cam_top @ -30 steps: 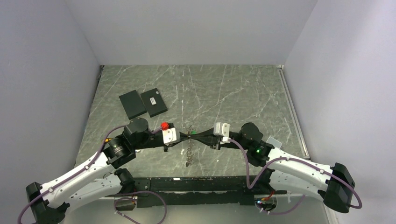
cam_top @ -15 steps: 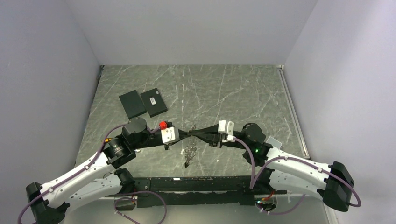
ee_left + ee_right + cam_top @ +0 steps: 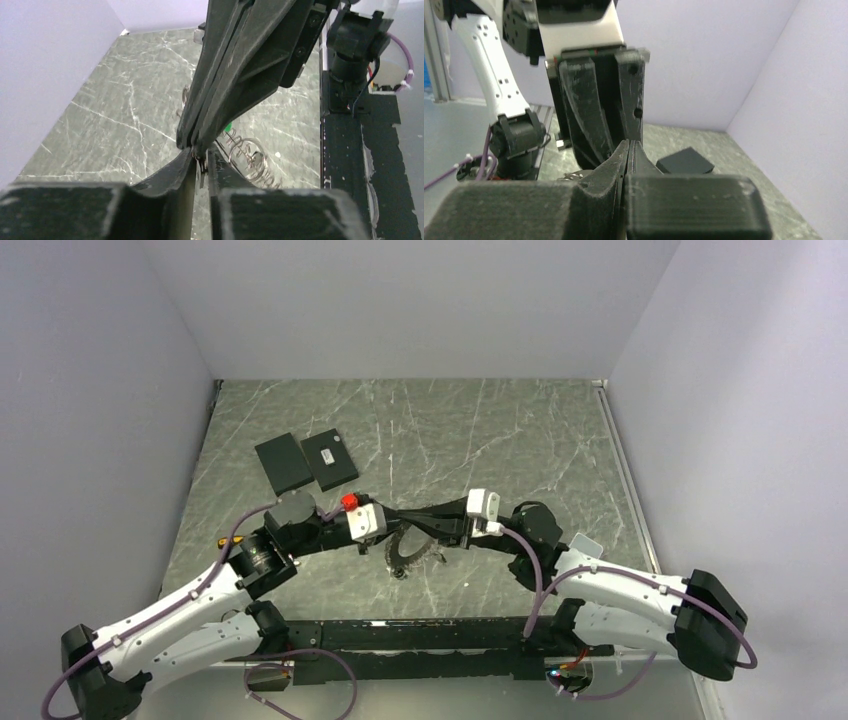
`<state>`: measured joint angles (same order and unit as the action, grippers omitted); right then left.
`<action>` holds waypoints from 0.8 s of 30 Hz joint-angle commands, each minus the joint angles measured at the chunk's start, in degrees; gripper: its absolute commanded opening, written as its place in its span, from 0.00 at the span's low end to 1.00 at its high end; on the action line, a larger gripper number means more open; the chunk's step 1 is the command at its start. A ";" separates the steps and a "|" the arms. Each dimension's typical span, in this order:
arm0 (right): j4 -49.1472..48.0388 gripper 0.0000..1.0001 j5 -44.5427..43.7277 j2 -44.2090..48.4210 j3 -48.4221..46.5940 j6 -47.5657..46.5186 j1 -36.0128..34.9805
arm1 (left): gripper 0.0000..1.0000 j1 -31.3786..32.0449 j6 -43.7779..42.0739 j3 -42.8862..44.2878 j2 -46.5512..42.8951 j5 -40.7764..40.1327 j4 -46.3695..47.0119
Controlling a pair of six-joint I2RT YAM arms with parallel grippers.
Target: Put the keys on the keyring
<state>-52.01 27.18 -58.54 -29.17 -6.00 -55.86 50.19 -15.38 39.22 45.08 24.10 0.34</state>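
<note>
My two grippers meet tip to tip above the table's middle. The left gripper [image 3: 412, 526] [image 3: 200, 159] is closed to a slit on a thin silver sliver [image 3: 200, 172], which looks like one of the keys. The right gripper [image 3: 424, 520] [image 3: 629, 143] is shut, its tips touching the left tips from above. Whether it pinches anything is hidden. The keyring [image 3: 248, 156] is a thin wire ring hanging just right of the left fingers, with its grey coiled cord [image 3: 405, 554] bunched below and a green tag [image 3: 227, 128] behind. Other keys are out of view.
Two flat black plates [image 3: 305, 462] lie at the back left, one of them showing in the right wrist view [image 3: 685, 162]. A small white scrap [image 3: 468, 582] lies near the front. A pale card [image 3: 588, 542] sits by the right arm. A black rail [image 3: 420, 635] runs along the near edge.
Both grippers pushed closer together and shifted slightly toward the back. The cord, which hung straight from their tips, has bunched into a loop under the jaws.
</note>
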 commanded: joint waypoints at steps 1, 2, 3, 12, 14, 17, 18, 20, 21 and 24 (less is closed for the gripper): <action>-15.95 0.00 -0.23 0.71 -1.23 3.39 -0.29 | 0.28 0.61 2.61 -3.96 -0.87 -3.06 6.60; -16.08 0.00 -0.46 0.89 -0.91 3.66 -0.30 | 0.36 0.62 2.19 -4.01 -1.07 -2.91 6.71; -15.91 0.00 -0.79 1.27 -0.55 3.65 -0.30 | 0.43 0.63 1.51 -3.56 -1.28 -2.39 5.54; -9.69 0.00 0.28 5.58 0.07 1.78 -0.28 | 0.99 0.61 -5.78 1.86 -8.94 -1.90 -13.12; -9.94 0.00 1.96 5.45 0.16 2.41 -0.21 | 0.99 0.61 -6.28 2.41 -10.30 -1.78 -14.33; -10.20 0.00 3.82 5.20 0.24 3.58 -0.22 | 0.89 0.62 -7.37 4.56 -10.74 -1.09 -16.82; -10.28 0.00 4.13 5.07 0.37 3.91 -0.21 | 0.84 0.65 -7.65 5.22 -10.60 0.03 -17.49; -10.22 0.00 4.46 5.19 0.65 4.28 -0.20 | 0.80 0.64 -7.76 6.27 -10.34 2.15 -17.99; -10.15 0.00 4.53 5.24 0.73 4.43 -0.22 | 0.78 0.64 -7.51 6.52 -10.16 3.01 -17.77; -10.26 0.00 4.91 5.28 0.99 4.98 -0.16 | 0.69 0.61 -6.79 6.73 -9.81 4.29 -16.19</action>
<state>-58.33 30.41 -54.11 -27.97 -2.63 -55.99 50.61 -21.78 43.79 34.54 24.86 -15.92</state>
